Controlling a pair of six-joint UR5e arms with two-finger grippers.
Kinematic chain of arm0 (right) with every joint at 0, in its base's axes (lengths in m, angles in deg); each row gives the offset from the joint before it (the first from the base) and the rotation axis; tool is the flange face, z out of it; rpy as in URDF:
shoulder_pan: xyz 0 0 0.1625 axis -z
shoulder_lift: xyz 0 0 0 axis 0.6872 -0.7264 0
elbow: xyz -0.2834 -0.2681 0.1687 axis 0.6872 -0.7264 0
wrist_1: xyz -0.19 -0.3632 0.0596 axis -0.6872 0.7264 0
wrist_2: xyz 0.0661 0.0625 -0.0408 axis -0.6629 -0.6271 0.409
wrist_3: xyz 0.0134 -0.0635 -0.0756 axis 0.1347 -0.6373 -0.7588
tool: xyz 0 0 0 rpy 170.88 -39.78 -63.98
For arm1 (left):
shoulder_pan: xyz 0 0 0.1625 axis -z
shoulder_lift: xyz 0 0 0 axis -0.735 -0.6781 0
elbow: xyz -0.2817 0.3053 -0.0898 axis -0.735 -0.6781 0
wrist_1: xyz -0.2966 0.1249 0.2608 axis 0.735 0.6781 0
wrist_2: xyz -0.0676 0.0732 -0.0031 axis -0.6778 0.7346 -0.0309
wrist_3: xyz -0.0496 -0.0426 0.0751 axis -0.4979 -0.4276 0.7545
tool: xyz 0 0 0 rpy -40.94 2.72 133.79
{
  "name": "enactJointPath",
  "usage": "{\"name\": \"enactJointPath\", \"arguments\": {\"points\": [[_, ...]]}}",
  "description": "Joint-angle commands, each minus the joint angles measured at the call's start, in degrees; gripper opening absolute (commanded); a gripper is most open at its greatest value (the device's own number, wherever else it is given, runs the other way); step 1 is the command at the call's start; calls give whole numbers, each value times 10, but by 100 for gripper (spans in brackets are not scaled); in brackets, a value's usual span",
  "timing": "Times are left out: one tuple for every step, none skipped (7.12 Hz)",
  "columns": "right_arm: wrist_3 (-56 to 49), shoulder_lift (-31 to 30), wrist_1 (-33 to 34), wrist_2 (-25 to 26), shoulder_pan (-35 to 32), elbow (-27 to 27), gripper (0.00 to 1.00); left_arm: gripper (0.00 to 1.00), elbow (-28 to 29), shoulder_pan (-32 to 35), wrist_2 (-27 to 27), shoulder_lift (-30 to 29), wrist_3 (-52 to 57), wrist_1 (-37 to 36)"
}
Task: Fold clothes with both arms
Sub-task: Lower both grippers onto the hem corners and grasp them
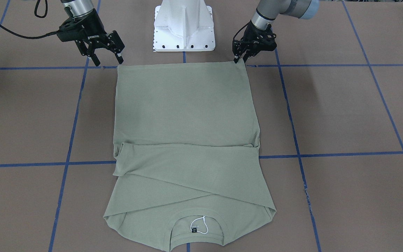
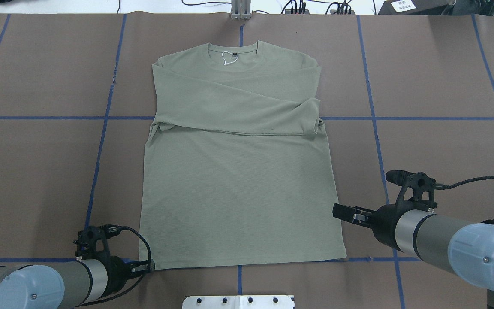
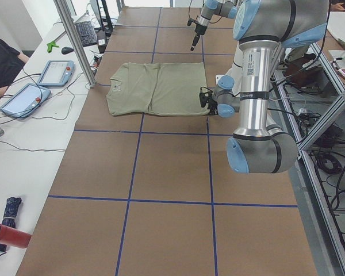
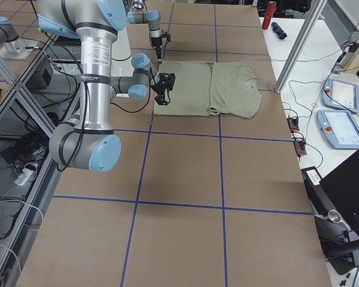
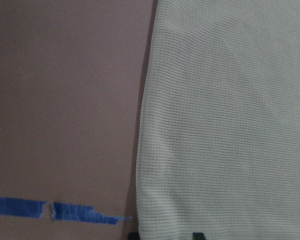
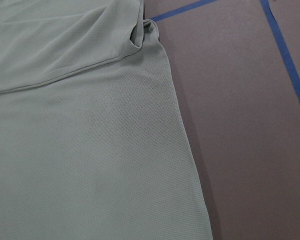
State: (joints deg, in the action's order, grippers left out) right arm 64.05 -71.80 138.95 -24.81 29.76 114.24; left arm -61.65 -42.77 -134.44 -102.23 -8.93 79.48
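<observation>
Nearest, the shirt (image 1: 187, 105) collar (image 1: 196, 242) faces the table's (image 1: 345, 112) operators' edge, hem (image 1: 180, 64) robot-side for corner grasps: right gripper (image 1: 109, 62) spread, left gripper still closing.

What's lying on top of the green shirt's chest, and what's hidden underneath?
Both sleeves lie folded across the chest of the shirt, overlapping. The black neck label shows at the collar, uncovered. The chest fabric beneath the sleeves is covered.

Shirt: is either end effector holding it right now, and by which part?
Right end effector is open and holds nothing. Left end effector sits at the hem corner of the shirt nearest it; it is closing but has not clamped yet.
</observation>
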Motion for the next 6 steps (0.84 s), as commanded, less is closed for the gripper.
{"name": "enactJointPath", "arguments": {"points": [[46, 0, 2, 6, 11, -6, 97, 0, -18, 3, -1, 0, 1, 0], [93, 0, 15, 56, 44, -10, 97, 0, -41, 7, -2, 2, 1, -1], [140, 3, 45, 90, 69, -11, 96, 0, -57, 8, -2, 4, 1, -3], [187, 4, 64, 100, 84, -13, 94, 0, -64, 10, -2, 0, 0, -3], [211, 19, 76, 127, 104, -40, 93, 0, -74, 11, -3, 0, 0, -3], [211, 32, 76, 143, 112, -67, 98, 0, -82, 11, -3, 1, 0, -3]]}}
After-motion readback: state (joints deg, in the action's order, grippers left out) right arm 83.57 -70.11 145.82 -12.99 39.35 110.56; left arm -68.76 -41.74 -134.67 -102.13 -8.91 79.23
